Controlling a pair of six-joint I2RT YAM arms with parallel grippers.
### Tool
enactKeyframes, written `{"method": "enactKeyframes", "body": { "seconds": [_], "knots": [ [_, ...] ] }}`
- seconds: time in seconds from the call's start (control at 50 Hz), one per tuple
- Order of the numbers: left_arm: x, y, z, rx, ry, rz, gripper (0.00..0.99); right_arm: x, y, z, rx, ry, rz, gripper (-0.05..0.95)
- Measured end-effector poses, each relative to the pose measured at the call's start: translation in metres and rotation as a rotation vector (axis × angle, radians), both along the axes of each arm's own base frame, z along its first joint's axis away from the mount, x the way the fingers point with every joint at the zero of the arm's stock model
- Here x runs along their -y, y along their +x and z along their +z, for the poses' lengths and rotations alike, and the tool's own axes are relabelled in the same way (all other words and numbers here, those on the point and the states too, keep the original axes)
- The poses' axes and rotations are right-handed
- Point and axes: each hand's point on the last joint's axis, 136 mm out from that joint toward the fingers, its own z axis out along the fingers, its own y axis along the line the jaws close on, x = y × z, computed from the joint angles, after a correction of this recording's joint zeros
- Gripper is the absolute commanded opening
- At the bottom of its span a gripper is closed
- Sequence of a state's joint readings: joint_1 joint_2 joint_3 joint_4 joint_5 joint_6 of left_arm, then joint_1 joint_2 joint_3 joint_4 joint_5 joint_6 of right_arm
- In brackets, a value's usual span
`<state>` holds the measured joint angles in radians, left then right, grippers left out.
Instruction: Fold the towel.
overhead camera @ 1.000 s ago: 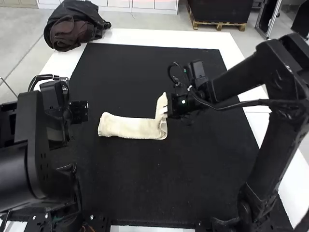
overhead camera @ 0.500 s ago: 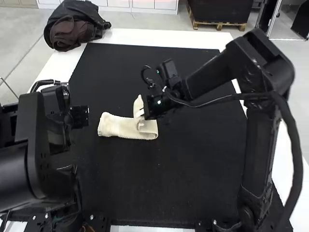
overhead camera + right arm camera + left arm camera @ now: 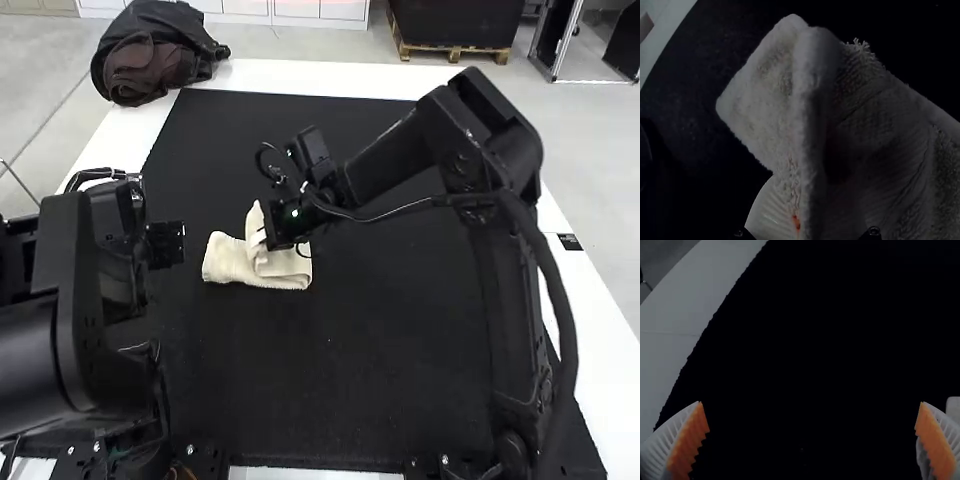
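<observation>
Black mat (image 3: 330, 380) below; right pincer (image 3: 264, 238) pinches the towel (image 3: 225, 262) by its raised end; left pincer (image 3: 172, 244) spread wide.

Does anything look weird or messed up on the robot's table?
Two little things. Loose threads poke out from the edge of the towel, so it looks a bit frayed there. And a dark bag lies at the table's far left corner, which seems odd because folding doesn't need it. I see nothing spilled.

1 towel (image 3: 226, 260), 2 arms (image 3: 455, 150), 1 mat (image 3: 330, 380), 1 bag (image 3: 145, 65).
</observation>
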<state>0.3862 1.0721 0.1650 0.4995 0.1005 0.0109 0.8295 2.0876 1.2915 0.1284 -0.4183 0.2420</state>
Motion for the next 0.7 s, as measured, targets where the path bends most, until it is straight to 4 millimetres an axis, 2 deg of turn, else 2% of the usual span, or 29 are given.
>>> {"method": "enactKeyframes", "body": {
  "seconds": [0.28, 0.38, 0.5, 0.6, 0.7],
  "knots": [
    [0.0, 0.0, 0.0, 0.001, 0.0, 0.0, 0.967, -0.022, 0.001, -0.006, -0.004, 0.001, 0.023, -0.01],
    [0.0, 0.0, 0.001, 0.003, 0.001, 0.0, 0.967, -0.026, 0.004, -0.006, -0.01, 0.004, 0.017, 0.4],
    [0.0, 0.0, 0.001, 0.005, 0.002, 0.0, 0.967, -0.027, 0.005, -0.005, -0.018, 0.008, 0.011, 0.71],
    [0.0, 0.001, 0.001, 0.006, 0.002, 0.0, 0.967, -0.028, 0.002, -0.005, -0.036, 0.009, 0.018, 0.84],
    [0.0, 0.001, 0.001, 0.006, 0.003, 0.001, 0.967, -0.031, 0.002, 0.0, -0.041, 0.022, 0.027, 0.86]
  ]
}}
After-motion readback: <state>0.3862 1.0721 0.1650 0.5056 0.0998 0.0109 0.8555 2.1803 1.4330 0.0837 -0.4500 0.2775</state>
